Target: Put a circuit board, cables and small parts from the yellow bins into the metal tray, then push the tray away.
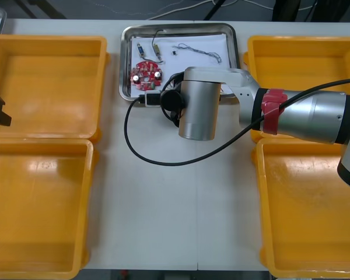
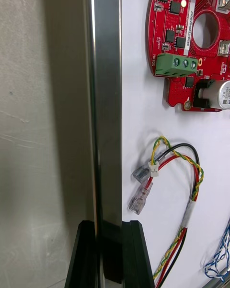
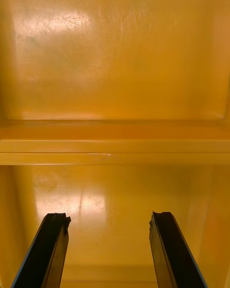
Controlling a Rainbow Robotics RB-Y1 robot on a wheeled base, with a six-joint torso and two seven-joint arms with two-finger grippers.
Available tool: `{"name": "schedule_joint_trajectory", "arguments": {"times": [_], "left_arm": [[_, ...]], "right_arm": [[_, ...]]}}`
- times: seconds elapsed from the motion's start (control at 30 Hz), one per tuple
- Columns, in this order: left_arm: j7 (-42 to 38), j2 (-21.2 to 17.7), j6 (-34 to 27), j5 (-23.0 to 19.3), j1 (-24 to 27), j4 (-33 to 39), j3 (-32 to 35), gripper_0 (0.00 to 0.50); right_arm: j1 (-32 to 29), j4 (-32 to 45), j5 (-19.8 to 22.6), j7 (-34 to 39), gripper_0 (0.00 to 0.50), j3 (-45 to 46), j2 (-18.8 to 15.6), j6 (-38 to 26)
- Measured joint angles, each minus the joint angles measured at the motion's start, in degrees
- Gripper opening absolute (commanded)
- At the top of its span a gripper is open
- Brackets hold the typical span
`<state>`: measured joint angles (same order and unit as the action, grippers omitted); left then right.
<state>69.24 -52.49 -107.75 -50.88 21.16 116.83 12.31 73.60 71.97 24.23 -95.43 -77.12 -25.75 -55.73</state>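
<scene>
Light grey, matt table top (image 1: 163, 198), evenly lit from above, no hard shadows. Close up, the surface shows faint scratches and mottling. A thin seam (image 1: 197, 265) runs in from its near edge. Beyond the far edge lies dark floor (image 1: 76, 7), with a pale cord (image 1: 184, 6) trailing across it beside a black slanted bar (image 1: 217, 7).

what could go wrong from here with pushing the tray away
1. The right gripper is clamped on the thin near rim of the metal tray. A push from that hold may slip or tip the tray instead of sliding it.
2. The red and yellow cable lies loose just inside that rim, close to the gripper, so it might snag or shift.
3. The left gripper hangs open over a yellow bin, likely too far away to steady the tray.
</scene>
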Motion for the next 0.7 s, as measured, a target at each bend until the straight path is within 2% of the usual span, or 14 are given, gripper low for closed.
{"name": "schedule_joint_trajectory", "arguments": {"times": [0.03,0.1,0.13,0.2,0.23,0.5,0.7], "left_arm": [[0.0,0.0,0.0,0.0,0.0,0.0,0.0,0.500],[0.0,0.0,0.0,0.0,0.0,0.0,0.0,0.500],[0.0,0.0,0.0,0.0,0.0,0.0,0.0,0.500],[0.0,0.0,0.0,0.0,0.0,0.0,0.0,0.500],[0.0,0.0,0.0,0.0,0.0,0.0,0.0,0.500],[0.0,0.0,0.0,0.0,0.0,0.0,0.0,0.500],[0.0,0.0,0.0,0.0,0.0,0.0,0.0,0.500]], "right_arm": [[0.0,0.0,0.1,0.0,0.000,0.0,0.0,0.0],[0.1,-0.1,0.5,0.0,0.084,0.0,0.0,0.0],[0.2,-0.1,0.6,0.0,0.184,0.0,0.0,0.0],[0.2,-0.2,0.8,0.0,0.442,0.0,0.0,0.0],[0.2,-0.2,0.8,0.0,0.490,0.0,0.0,0.0],[0.6,-0.1,1.0,0.0,0.500,0.0,-0.2,-0.3],[0.6,3.8,2.8,-0.1,0.500,0.9,-1.4,-7.0]]}}
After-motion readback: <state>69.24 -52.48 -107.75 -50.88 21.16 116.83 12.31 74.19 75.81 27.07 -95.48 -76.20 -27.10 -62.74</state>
